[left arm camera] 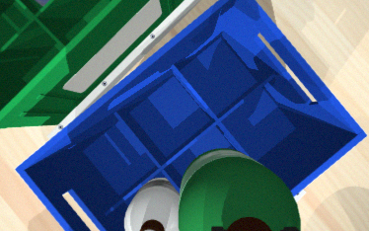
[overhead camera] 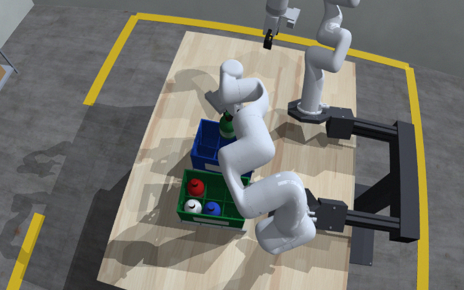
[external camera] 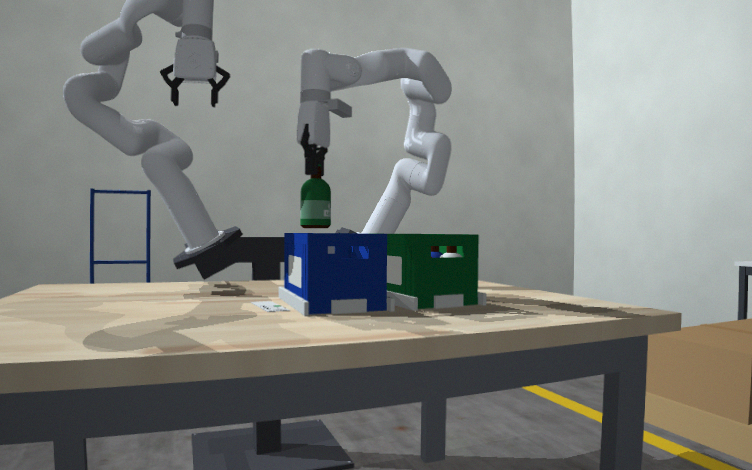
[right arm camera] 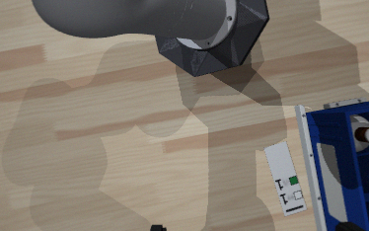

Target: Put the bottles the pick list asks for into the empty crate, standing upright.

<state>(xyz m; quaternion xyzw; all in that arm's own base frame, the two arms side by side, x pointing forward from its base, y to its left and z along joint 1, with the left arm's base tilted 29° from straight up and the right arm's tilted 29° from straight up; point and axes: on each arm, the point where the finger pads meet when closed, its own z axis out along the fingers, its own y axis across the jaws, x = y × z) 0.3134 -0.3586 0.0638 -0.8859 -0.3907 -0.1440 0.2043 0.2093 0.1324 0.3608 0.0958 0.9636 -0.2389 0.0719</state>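
My left gripper (overhead camera: 227, 115) (external camera: 314, 170) is shut on the neck of a green bottle (overhead camera: 226, 126) (external camera: 315, 202) (left arm camera: 237, 192), upright just above the blue crate (overhead camera: 195, 160) (external camera: 346, 282) (left arm camera: 316, 81). A white bottle (left arm camera: 150, 207) (right arm camera: 362, 134) stands inside that crate, partly hidden in the left wrist view. The pick list (external camera: 270, 306) (right arm camera: 278, 158), read bar at top, shows white 1, green 1. The green crate (overhead camera: 236, 222) (external camera: 432, 277) (left arm camera: 49, 89) holds red (overhead camera: 195, 187), white (overhead camera: 192, 206) and blue (overhead camera: 211, 208) bottles; my left arm hides part. My right gripper (external camera: 194, 102) is open, empty, high above the table.
The two crates stand close side by side, both level. Pale strips (left arm camera: 105, 83) run along their bases. The right arm's base (overhead camera: 309, 114) stands beyond the blue crate. The left arm reaches over the green crate's side.
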